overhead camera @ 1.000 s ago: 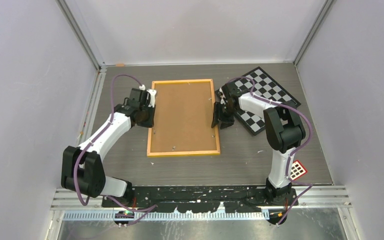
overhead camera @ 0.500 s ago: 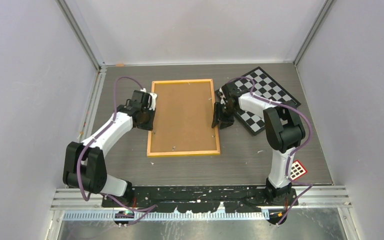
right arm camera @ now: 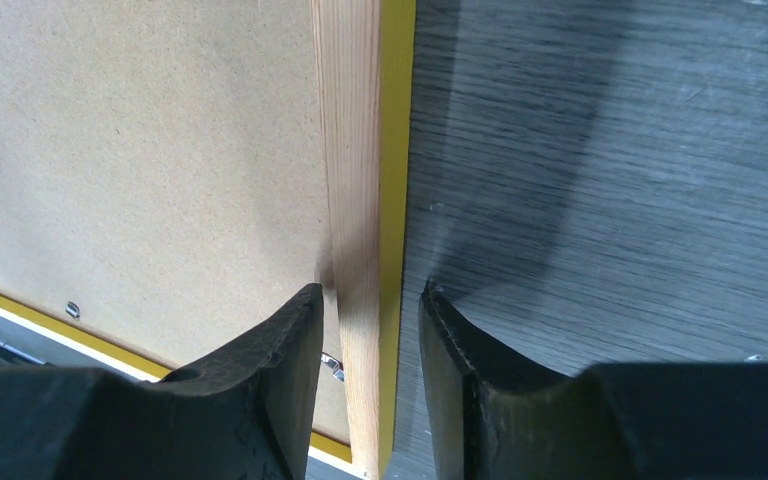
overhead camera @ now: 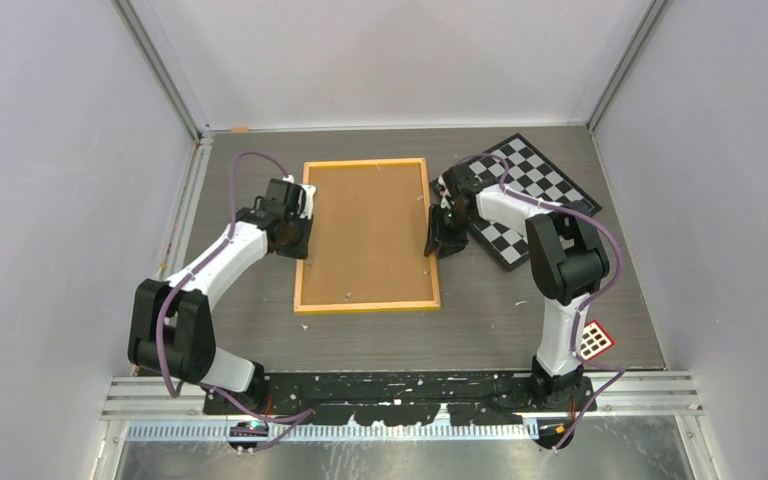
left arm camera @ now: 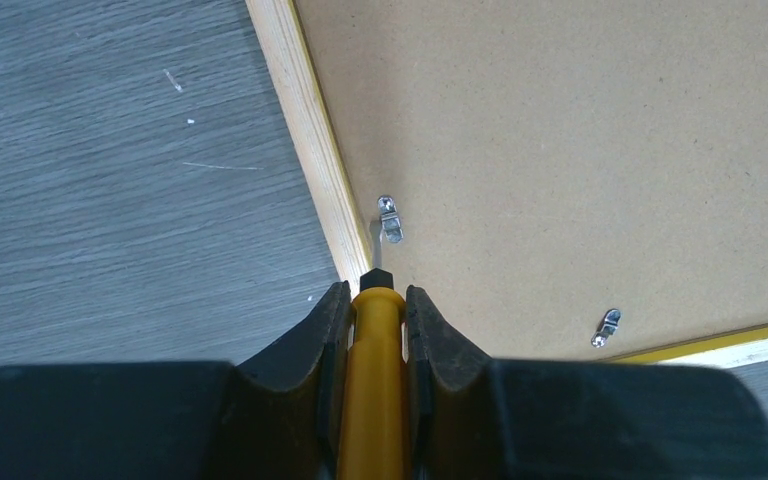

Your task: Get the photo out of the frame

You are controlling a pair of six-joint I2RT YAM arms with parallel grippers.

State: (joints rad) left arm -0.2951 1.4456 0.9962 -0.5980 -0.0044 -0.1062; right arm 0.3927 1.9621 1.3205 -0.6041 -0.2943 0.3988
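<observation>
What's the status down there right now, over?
Left tool shut on yellow screwdriver, tip at a metal clip. Right tool straddles the frame at its right rail, grip unclear. Frame face down, backing board in, photo not visible.

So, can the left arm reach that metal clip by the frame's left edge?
Probably yes: the left hand holds a yellow tool whose tip sits right beside the clip, nothing between them.

Left arm (overhead camera: 222,256) swings slightly inward toward frame (overhead camera: 367,304); upper link near base turns, elbow (overhead camera: 168,335) moves up and right; left gripper (left arm camera: 370,290) with yellow screwdriver (left arm camera: 375,390) creeps closer to frame's left rail; purple cable (overhead camera: 250,157) loop follows; right arm's elbow (overhead camera: 560,262) edges slightly left.
</observation>
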